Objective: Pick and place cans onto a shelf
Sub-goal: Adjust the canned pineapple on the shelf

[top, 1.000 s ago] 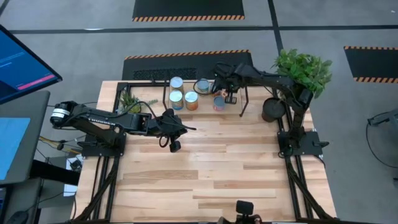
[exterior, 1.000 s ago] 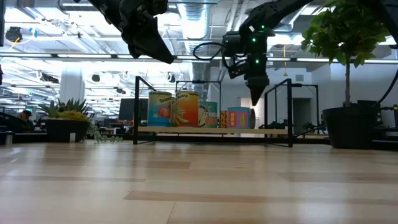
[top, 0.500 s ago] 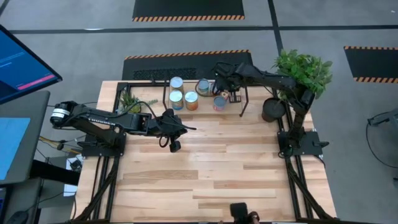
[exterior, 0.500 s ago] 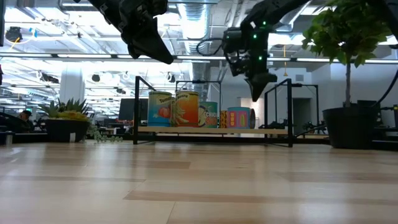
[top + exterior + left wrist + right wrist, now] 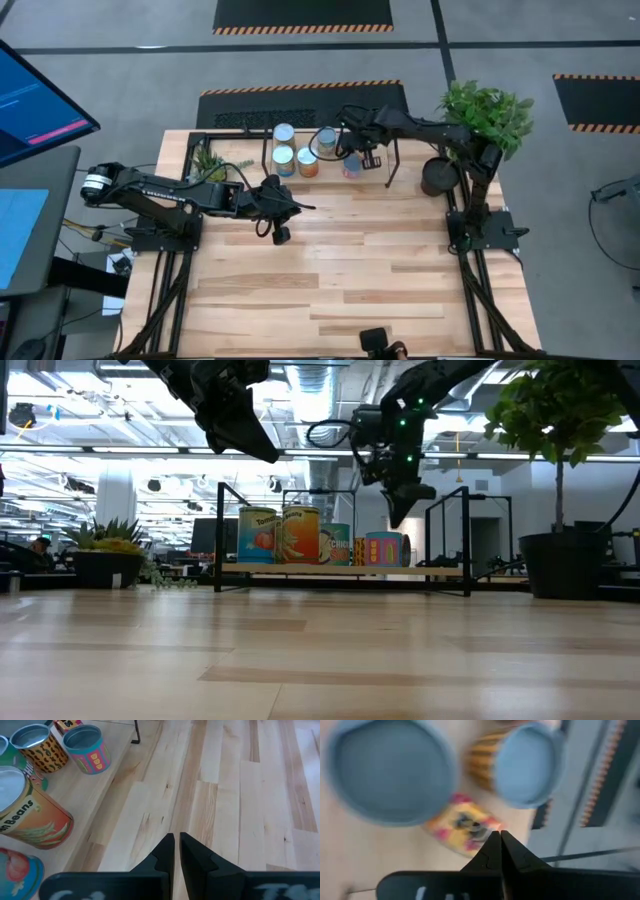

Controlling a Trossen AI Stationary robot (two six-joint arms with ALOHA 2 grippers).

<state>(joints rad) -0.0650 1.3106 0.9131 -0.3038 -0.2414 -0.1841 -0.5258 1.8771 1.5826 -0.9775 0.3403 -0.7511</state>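
Several cans stand on the shelf [image 5: 330, 174] at the table's far edge: an orange bean can [image 5: 30, 822], a tomato can [image 5: 15, 870], a yellow patterned can [image 5: 40, 745] and a pink and teal can [image 5: 90, 751]. In the low view they stand in a row [image 5: 300, 535] on the shelf board [image 5: 340, 569]. My right gripper [image 5: 350, 150] [image 5: 394, 520] [image 5: 498, 837] hangs shut, pointing down, just above the shelf, over two pale-blue can tops [image 5: 390, 770] [image 5: 530, 762] and a small yellow tin [image 5: 465, 826]. My left gripper [image 5: 305, 207] [image 5: 176, 840] is shut in the air, left of mid-table.
A tall leafy plant [image 5: 487, 110] in a dark pot [image 5: 438, 177] stands at the far right corner. A small plant [image 5: 212, 160] sits at the far left. The plank tabletop [image 5: 340, 270] in front of the shelf lies bare.
My right gripper has rolled about its own pointing line above the shelf. Its tips have swung a little toward the table's left, over the cans. The cans have stayed put.
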